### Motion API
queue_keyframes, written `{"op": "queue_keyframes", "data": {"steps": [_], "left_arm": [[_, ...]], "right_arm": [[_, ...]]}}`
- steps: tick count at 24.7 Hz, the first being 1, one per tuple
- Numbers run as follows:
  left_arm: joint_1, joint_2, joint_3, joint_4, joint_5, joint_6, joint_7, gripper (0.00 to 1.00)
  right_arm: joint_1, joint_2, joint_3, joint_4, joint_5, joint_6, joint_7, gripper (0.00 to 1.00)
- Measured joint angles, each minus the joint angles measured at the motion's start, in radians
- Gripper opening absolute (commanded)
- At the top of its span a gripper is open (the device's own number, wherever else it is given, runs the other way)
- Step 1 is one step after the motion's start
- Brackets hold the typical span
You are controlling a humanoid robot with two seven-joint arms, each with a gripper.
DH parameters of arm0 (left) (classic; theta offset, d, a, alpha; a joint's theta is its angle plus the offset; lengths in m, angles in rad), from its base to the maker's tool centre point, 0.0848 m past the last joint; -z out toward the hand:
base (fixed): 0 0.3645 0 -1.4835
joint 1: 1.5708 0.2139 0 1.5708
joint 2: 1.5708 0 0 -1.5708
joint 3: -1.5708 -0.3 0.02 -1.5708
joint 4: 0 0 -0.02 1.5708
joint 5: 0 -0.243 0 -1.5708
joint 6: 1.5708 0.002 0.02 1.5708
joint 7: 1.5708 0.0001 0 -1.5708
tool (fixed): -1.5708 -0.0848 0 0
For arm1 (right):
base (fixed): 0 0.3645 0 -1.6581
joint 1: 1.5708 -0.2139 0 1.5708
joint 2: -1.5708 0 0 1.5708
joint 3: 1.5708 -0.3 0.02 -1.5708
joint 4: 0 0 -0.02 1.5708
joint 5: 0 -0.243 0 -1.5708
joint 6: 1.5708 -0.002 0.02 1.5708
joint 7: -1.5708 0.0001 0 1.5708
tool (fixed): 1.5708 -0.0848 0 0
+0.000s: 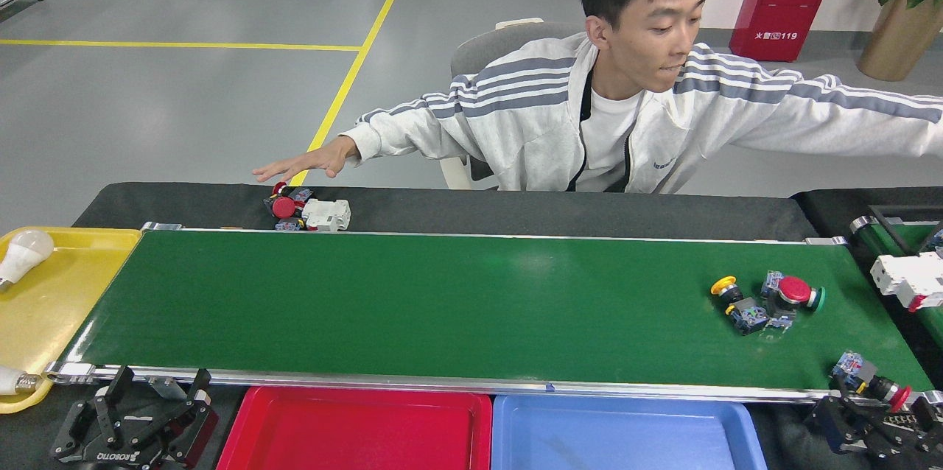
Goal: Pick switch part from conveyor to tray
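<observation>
Head view: right gripper [862,429] sits bottom right, can't tell if it's apart or together – a switch [866,380] lies just past it on the conveyor [442,308] edge; left gripper [132,429], fingers spread, is way off

Left hand [136,422] low, fingers spread apart; right hand [873,429] low, state unclear.

Dk-green conveyor [442,300]; red [353,429], blue trays [626,433]
</observation>
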Motion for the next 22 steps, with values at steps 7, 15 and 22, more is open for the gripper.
{"op": "queue_keyframes", "data": {"steps": [7, 15, 22], "left_arm": [[-0.008, 0.0, -0.001, 0.001, 0.0, 0.0, 0.0, 1.0], [-0.016, 0.0, -0.001, 0.002, 0.0, 0.0, 0.0, 1.0], [-0.019, 0.0, -0.003, 0.003, -0.001, 0.0, 0.0, 1.0]], "right_arm": [[-0.002, -0.007, 0.017, 0.009, 0.004, -0.004, 0.002, 0.97], [-0.095, -0.007, 0.106, 0.073, 0.016, 0.0, 0.025, 0.62], [-0.143, -0.035, 0.187, 0.108, 0.026, 0.003, 0.043, 0.01]]}}
